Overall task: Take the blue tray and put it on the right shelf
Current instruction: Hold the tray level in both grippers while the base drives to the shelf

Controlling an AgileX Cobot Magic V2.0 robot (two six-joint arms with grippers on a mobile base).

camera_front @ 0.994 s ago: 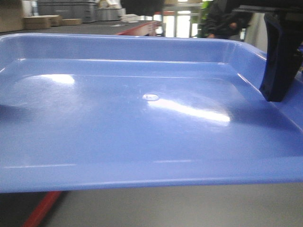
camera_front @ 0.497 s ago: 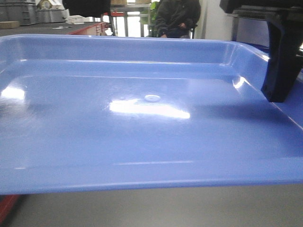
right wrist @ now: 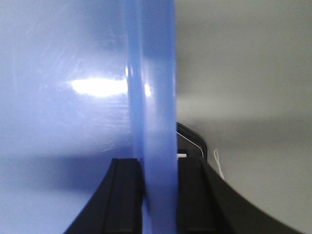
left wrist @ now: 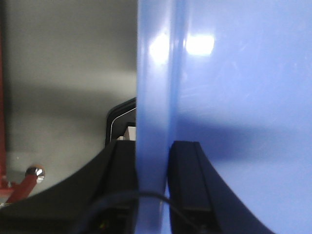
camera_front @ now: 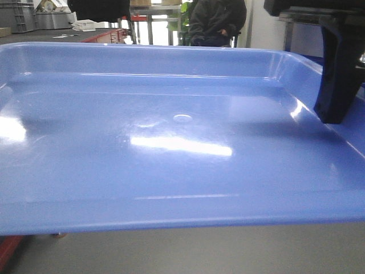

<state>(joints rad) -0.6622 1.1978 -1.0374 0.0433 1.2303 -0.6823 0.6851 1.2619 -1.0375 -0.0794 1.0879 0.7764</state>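
A: Where is the tray [camera_front: 182, 142] found?
B: It is held off the grey floor [camera_front: 228, 251], roughly level, and the front view is filled by it.
A: How is the left gripper [left wrist: 153, 146] set?
B: It is closed onto the tray's left rim, which is pinched between the two black jaws.
A: And the right gripper [right wrist: 158, 165]?
B: The right rim is clamped the same way; one finger [camera_front: 336, 74] is seen standing against the inside wall.
A: What else is shown?
B: A person [camera_front: 217, 23] in a dark jacket is seen beyond the far rim, and a small caster [left wrist: 35, 171] below.
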